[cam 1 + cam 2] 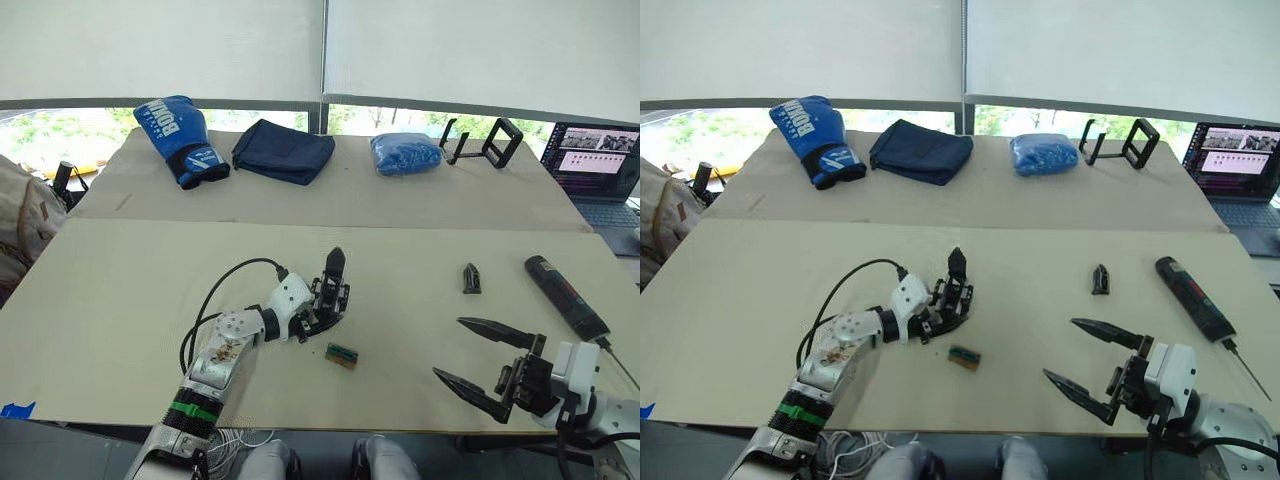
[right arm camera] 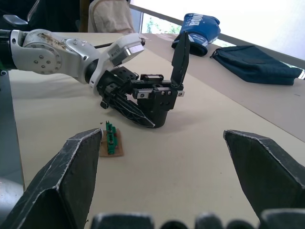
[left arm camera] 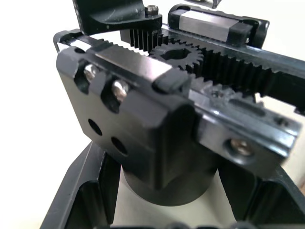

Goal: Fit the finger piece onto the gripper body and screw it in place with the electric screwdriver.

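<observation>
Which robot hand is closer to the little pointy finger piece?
Right. The right gripper hangs open just below the finger piece; the left gripper, clamped on the gripper body, sits farther off.

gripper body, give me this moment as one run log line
left tool: shut on gripper body | right tool: open, empty | finger piece: loose on table | electric screwdriver: lying untouched

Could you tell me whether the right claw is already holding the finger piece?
No, the right claw hangs open and empty, while the finger piece lies by itself on the table beyond it.
</observation>
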Available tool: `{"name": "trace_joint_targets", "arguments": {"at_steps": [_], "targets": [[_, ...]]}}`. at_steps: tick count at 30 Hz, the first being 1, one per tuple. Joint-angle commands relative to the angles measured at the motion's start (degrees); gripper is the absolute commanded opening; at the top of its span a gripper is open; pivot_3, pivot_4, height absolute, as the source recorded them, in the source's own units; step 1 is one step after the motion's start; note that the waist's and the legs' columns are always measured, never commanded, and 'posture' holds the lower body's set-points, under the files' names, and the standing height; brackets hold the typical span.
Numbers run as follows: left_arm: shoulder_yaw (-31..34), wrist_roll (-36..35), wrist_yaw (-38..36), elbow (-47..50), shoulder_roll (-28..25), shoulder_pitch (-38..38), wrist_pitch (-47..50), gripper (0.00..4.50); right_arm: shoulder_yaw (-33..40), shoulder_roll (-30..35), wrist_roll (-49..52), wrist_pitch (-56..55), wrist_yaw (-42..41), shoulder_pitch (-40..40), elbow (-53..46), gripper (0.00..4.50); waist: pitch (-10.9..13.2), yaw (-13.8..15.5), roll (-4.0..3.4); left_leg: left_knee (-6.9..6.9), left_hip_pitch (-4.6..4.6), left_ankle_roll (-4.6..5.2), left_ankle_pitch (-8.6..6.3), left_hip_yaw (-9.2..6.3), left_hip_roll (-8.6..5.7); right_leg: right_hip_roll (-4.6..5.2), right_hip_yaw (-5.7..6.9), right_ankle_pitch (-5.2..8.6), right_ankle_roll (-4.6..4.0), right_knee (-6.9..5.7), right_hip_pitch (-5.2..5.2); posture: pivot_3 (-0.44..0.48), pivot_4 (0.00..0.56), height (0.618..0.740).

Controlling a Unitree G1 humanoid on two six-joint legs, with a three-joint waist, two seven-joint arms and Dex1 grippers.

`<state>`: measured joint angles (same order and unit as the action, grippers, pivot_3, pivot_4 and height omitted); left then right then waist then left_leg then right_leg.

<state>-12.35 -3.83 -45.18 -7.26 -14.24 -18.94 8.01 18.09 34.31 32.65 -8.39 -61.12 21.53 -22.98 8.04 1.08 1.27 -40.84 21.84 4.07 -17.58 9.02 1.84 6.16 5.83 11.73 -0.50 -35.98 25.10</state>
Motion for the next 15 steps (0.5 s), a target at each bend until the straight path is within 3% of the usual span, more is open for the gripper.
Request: {"name": "trace_joint_targets", "arguments": {"at_steps": [1, 15], "targets": [[-0.91, -0.20, 1.32, 1.48, 1.47, 0.72, -3.68, 2.35, 1.33, 0.23, 0.07, -1.48, -0.09, 0.38, -1.18, 4.50, 0.00, 0.04, 0.00, 0.00, -0.01, 0.00, 0.00, 0.00, 0.00, 0.01, 0.00, 0.00, 0.00, 0.00, 0.00, 0.000, 0.150, 0.740], [-2.89, -0.54, -0.47, -1.22, 2.43, -0.26, -3.69, 2.35, 1.57, 0.34, 0.71, -0.51, 1.00, 2.22, -3.10, 4.50, -0.04, 0.60, -0.07, 0.00, -0.07, 0.10, -0.06, 0.00, 0.00, 0.05, 0.02, 0.00, 0.00, 0.01, -0.07, 0.000, 0.150, 0.740]]}}
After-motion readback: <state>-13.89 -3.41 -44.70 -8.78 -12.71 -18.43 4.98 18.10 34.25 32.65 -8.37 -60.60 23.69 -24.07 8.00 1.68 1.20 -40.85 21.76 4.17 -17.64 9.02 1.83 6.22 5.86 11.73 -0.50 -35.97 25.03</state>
